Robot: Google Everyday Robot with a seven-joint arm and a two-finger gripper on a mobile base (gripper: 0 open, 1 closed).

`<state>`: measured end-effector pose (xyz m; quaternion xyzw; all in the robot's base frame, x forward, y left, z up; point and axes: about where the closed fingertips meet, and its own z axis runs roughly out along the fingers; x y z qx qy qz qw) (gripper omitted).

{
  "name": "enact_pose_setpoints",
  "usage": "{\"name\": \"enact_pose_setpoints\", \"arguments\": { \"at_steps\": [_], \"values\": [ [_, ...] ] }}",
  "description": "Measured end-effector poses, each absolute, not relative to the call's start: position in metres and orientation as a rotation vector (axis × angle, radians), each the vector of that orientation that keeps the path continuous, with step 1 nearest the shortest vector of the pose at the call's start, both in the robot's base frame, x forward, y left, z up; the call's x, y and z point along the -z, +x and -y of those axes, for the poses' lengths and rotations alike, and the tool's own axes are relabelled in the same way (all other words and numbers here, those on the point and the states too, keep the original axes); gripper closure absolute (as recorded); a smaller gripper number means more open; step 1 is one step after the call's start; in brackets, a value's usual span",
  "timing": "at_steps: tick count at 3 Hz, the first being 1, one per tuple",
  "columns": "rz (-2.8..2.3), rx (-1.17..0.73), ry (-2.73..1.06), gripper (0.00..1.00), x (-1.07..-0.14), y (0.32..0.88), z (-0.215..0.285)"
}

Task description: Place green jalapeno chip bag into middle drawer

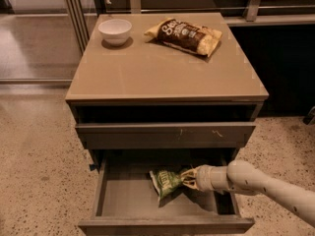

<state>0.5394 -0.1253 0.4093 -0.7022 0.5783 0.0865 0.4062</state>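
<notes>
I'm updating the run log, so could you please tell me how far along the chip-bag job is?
Done: the middle drawer is pulled open, and the green jalapeno chip bag is already inside it above the floor. In hand: the hand grips the bag's right end. Left: releasing the bag and withdrawing the arm.

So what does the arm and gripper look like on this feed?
The arm is a smooth cream-white tube with rounded joint segments, no visible cables. It tapers to a lighter ribbed wrist collar, ending in the gripper, small and pale tan, inside the open middle drawer by the green jalapeno chip bag.
</notes>
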Motion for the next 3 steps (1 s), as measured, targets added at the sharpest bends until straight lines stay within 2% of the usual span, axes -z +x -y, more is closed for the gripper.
{"name": "enact_pose_setpoints", "arguments": {
  "at_steps": [1, 3],
  "values": [
    [-1.459, -0.218, -1.768, 0.81, -0.4083, 0.5423, 0.1247],
    [-1.459, -0.219, -1.768, 0.35, -0.4083, 0.5423, 0.1246]
  ]
}}
